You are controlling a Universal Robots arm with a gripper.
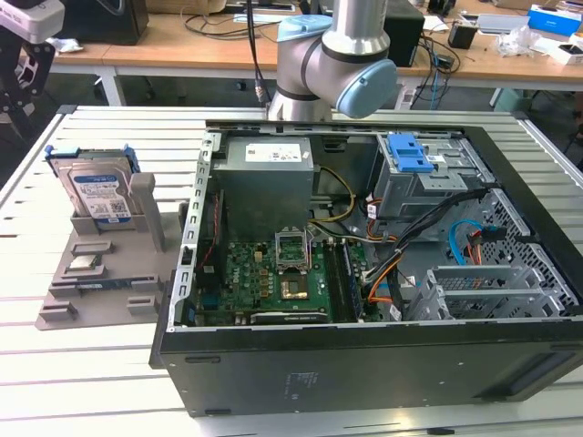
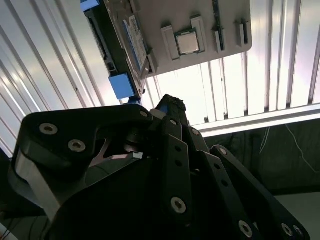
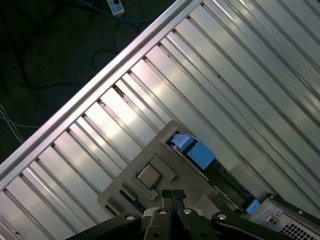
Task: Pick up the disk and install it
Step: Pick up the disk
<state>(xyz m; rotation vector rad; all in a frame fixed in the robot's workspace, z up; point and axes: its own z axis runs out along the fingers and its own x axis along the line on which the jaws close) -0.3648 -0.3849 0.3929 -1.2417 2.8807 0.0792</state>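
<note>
The disk [image 1: 98, 194] stands upright on edge in a grey holder [image 1: 150, 273], at the exterior view's left of the open computer case [image 1: 383, 273]. Both rest on a slatted aluminium table [image 1: 91, 382]. The gripper [image 3: 173, 194] hangs above the holder, fingertips together and empty. Wooden desks [image 1: 155, 55] carrying cables stand behind.

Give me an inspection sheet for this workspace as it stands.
Surface: slatted metal table carrying a grey tray and an open PC case.
Job's things: disk upright in the tray's slot, not yet picked up.
Clutter: chip lying flat on the tray.
Grippers: gripper raised near the tray, jaws shut, holding nothing.
Cables: orange, blue and black cables inside the case.
Surroundings: desks behind the table, with boxes and wires.
</note>
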